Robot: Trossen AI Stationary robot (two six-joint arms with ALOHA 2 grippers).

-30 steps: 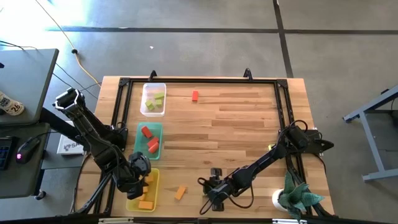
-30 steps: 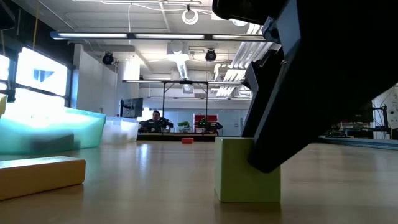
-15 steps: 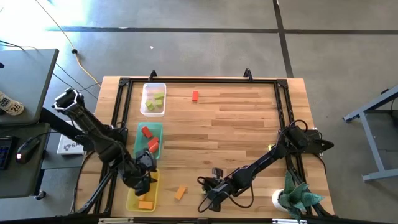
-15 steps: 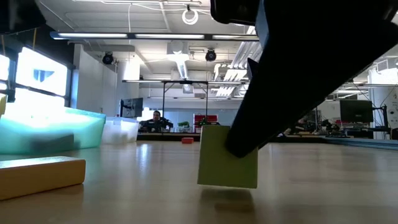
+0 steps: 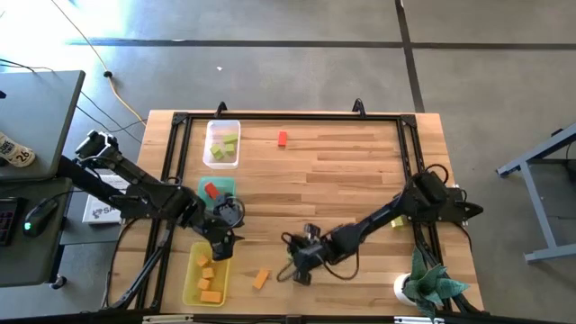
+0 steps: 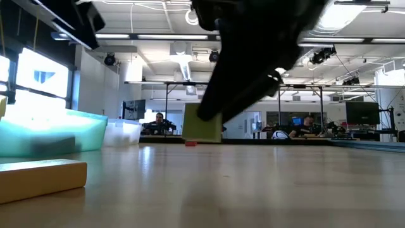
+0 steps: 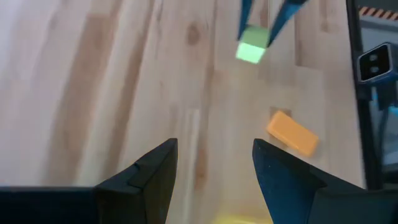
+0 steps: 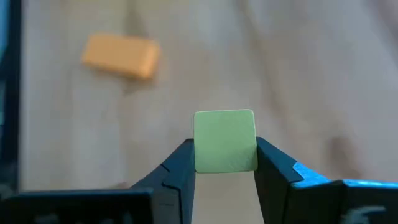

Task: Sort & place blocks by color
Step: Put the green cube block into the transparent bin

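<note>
Nearest the front edge of the counter (image 5: 360,180), the yellow tray (image 5: 191,286) holds four orange blocks (image 5: 208,273), and one orange bar (image 5: 261,279) lies loose on the wood just beside that tray, toward my right arm.

A little farther in, my right pincer (image 5: 298,267) is clamped on a yellow-green cube (image 8: 224,141). In my right wrist view both fingers press flat against opposite sides of the cube, which sits square between them and rises past the fingertips (image 8: 181,163). The low view shows the cube (image 6: 202,123) clear of the counter, hanging in the air with bare wood beneath it. The loose orange bar (image 8: 121,56) lies near it on the counter.

My left pincer (image 5: 222,241) hovers over the gap between the yellow tray and the green tray (image 5: 222,186), its two fingers spread wide apart with nothing between them; my left wrist view shows bare wood through the gap. Beyond those fingers (image 7: 149,171) I can see the cube (image 7: 252,52) held in the other pincer, and the orange bar (image 7: 292,132).

Farther back, the green tray holds a red block (image 5: 211,190); my left arm covers much of that tray. Beyond it the clear tray (image 5: 212,162) holds yellow-green blocks (image 5: 224,145). At the far side, one red block (image 5: 282,139) lies alone on the wood, well apart from the trays.
</note>
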